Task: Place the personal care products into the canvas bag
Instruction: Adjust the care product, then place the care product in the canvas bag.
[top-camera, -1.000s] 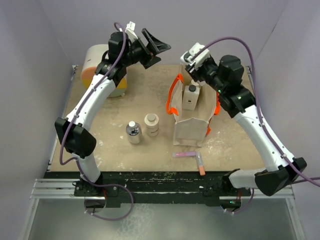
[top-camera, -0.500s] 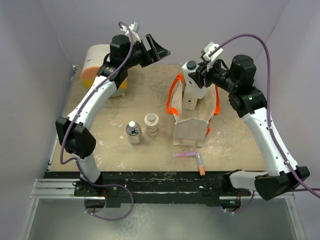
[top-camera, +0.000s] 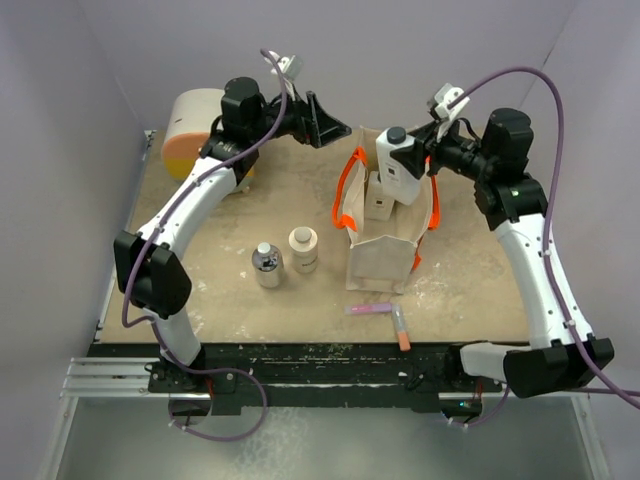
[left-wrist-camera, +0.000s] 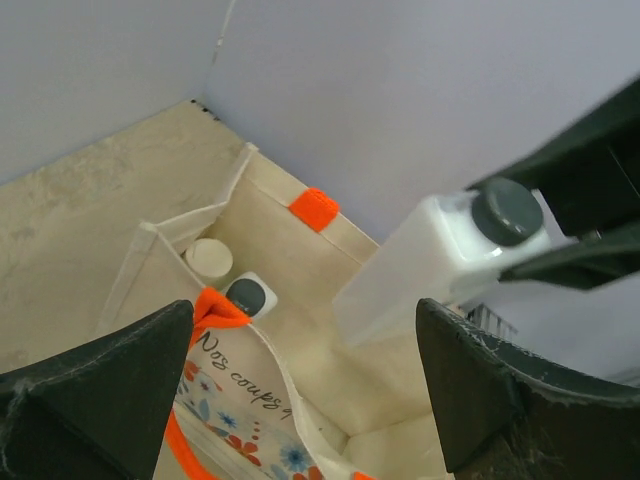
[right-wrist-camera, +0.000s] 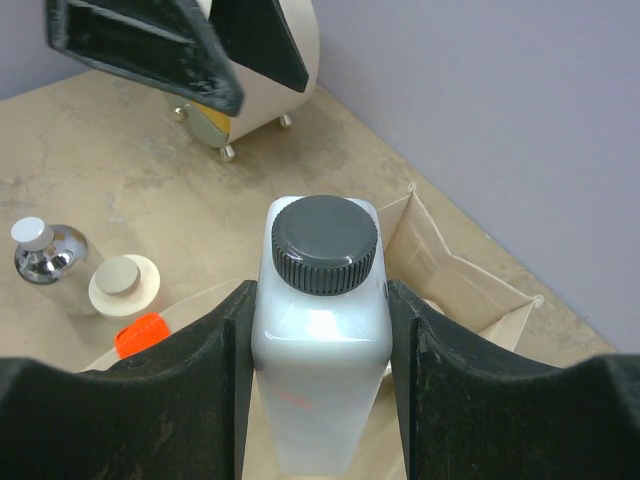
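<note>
Right hand: the right gripper (top-camera: 423, 160) is shut tight on a white bottle (right-wrist-camera: 322, 330) with a black cap, one finger on each side.
White bottle: it hangs in the air, tilted a bit, held by the right hand just over the open top of the bag.
Bag: the canvas bag (top-camera: 380, 265) with orange handles (top-camera: 343, 195) stands on the table (top-camera: 470, 280), right below the right hand.
Inside the bag: a second bottle with a black cap (left-wrist-camera: 250, 296) and a cream cap (left-wrist-camera: 209, 259) sit side by side in one corner, under the held bottle.
Left hand: the left gripper (top-camera: 322, 118) is wide open and holds nothing. It is up in the air, beside the far left of the bag.
Grey bottle: the clear-grey bottle (top-camera: 266, 265) with a white cap stands on the table, well below and nearer than the left hand.
Jar: the cream jar (top-camera: 303, 249) stands just beside the grey bottle, between it and the bag.
Pink tubes: two small tubes (top-camera: 368, 309) lie on the table in front of the bag, far from both hands.
Round box: a cream and orange box (top-camera: 195, 125) sits to the left of the left hand.
</note>
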